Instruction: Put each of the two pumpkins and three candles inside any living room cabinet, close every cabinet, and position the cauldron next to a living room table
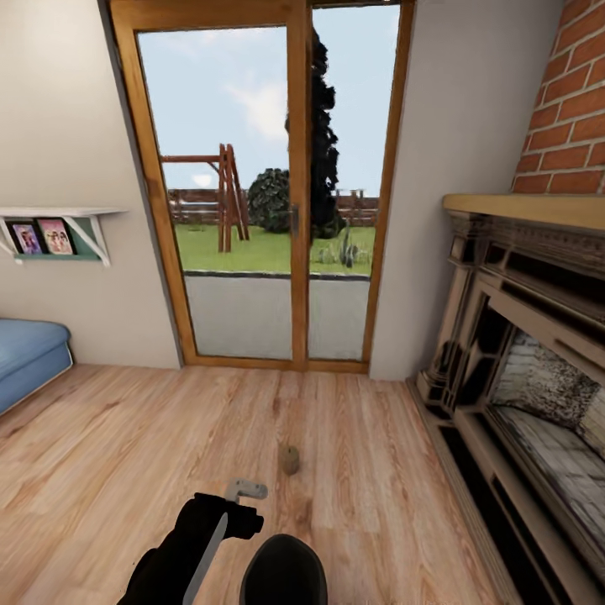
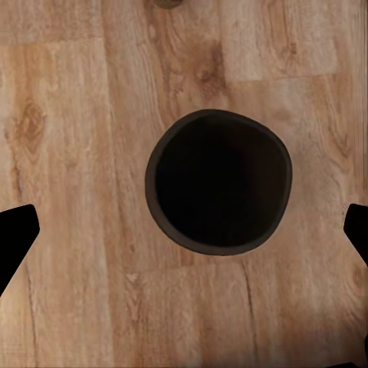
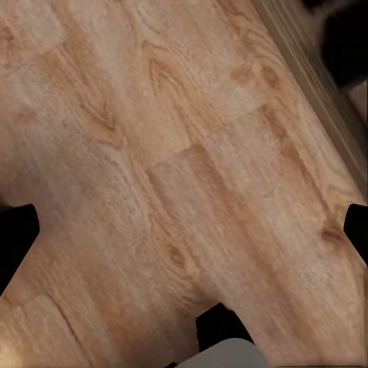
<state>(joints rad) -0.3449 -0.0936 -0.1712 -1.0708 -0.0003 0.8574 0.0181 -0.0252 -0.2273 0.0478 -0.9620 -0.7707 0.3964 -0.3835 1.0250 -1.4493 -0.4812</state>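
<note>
Left gripper hangs over the cauldron with its two fingers far apart and nothing between them. The left wrist view looks straight down into the dark, round mouth. The right gripper is also spread wide and empty, and it faces only the wooden floor.

In the head view the cauldron stands on the floor directly in front of the robot. One small candle stands a little beyond it, toward the glass door. A small brownish shape at the edge of the left wrist view is probably the same candle, but too little of it is visible to be sure.

Several things could go wrong from here:

- **Grip on the cauldron:** the pot looks wide compared with the opening of the fingers. A grip around the whole body may not close properly, and a grip on the thin rim could slip, so that the pot tilts or falls.
- **The candle:** if the cauldron is pushed or dragged forward it may hit the candle, and the candle could fall over and roll away.
- **The fireplace:** it is near on the right, so a wide turn of the base or of the right arm could touch it.

No table or cabinet is visible, so both objects must be carried some way.
</note>
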